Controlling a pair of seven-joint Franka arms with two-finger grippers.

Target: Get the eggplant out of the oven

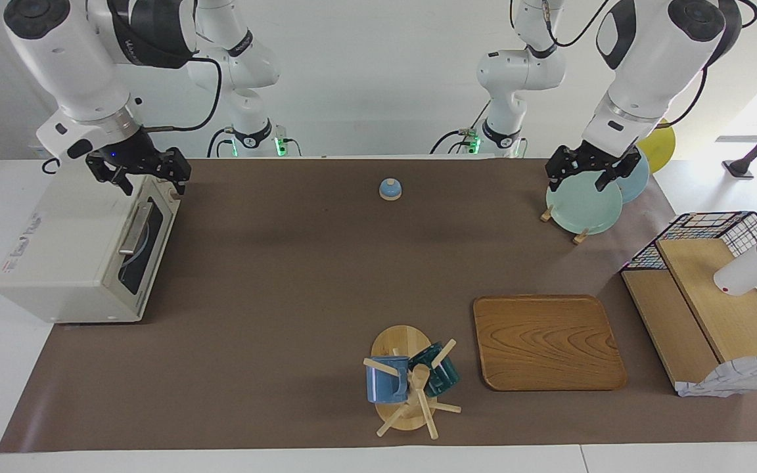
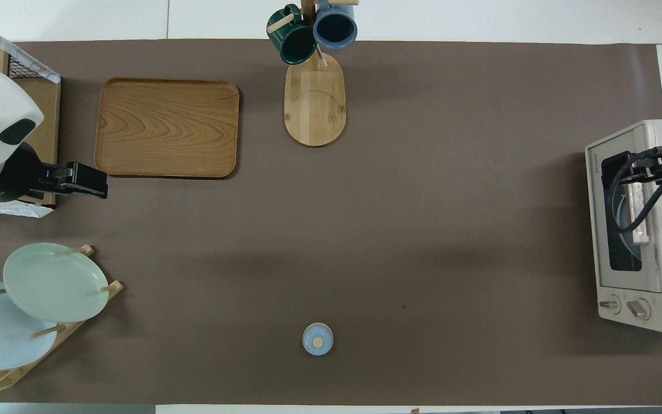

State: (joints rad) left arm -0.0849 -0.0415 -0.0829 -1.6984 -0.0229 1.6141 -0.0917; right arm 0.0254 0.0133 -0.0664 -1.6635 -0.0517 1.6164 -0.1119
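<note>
The cream-white oven (image 1: 69,263) (image 2: 635,230) stands at the right arm's end of the table. Its dark glass door is shut, and the metal bar handle (image 1: 134,230) lies across the door. A pale plate rim shows through the glass, but the eggplant is hidden. My right gripper (image 1: 140,176) (image 2: 624,167) hangs just above the oven's top edge by the door, open and holding nothing. My left gripper (image 1: 591,172) (image 2: 92,183) waits open over the gap between the plate rack (image 1: 582,207) and the wooden tray.
A small blue domed lid (image 1: 389,189) sits mid-table near the robots. A wooden tray (image 1: 546,341) and a mug tree (image 1: 411,381) with two mugs lie farther out. A wire-sided wooden shelf (image 1: 713,309) is at the left arm's end.
</note>
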